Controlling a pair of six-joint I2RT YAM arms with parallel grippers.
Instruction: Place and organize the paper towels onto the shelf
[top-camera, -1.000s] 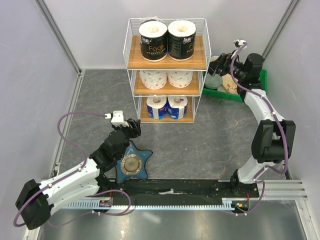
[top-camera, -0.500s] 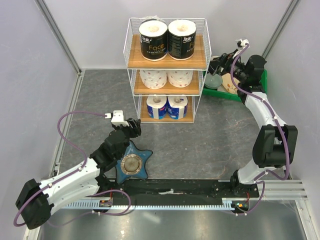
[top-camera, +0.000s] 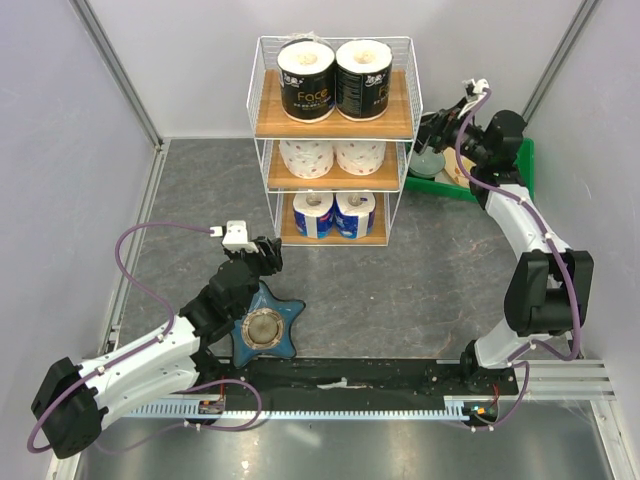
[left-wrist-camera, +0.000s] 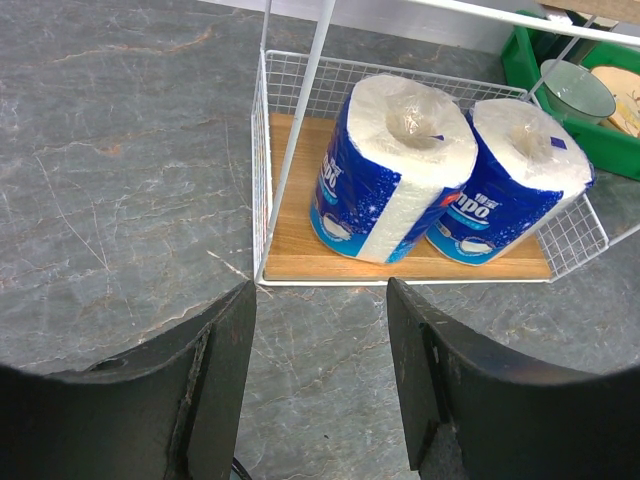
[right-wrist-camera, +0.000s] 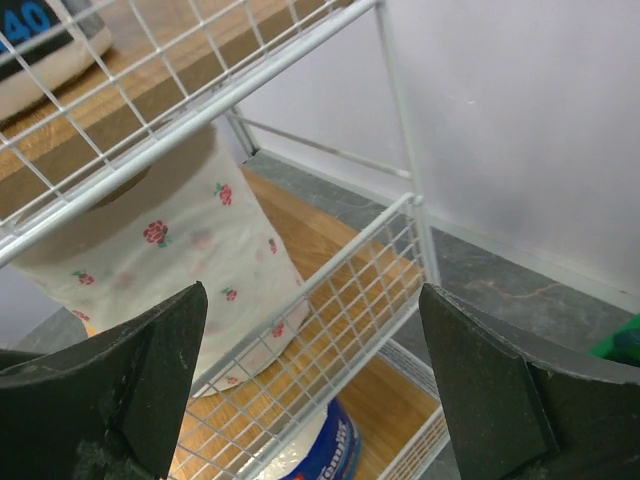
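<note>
Only the right arm has shifted, its wrist edging nearer the rack. Over the grey marbled worktop (top-camera: 420, 270) the left gripper (left-wrist-camera: 320, 300) hovers spread and empty. All six paper towels stand on the tall white wire shelf (top-camera: 395, 118) with wooden tiers: black-wrapped pair (top-camera: 306, 80) on top, white pair (top-camera: 306, 158) in the middle, blue-white pair (left-wrist-camera: 395, 180) lowest. Each is upright, its core axis vertical. The right gripper (right-wrist-camera: 315, 330), spread and empty, sits apparently just outside the shelf's right side. Placing looks done; perhaps some straightening remains.
</note>
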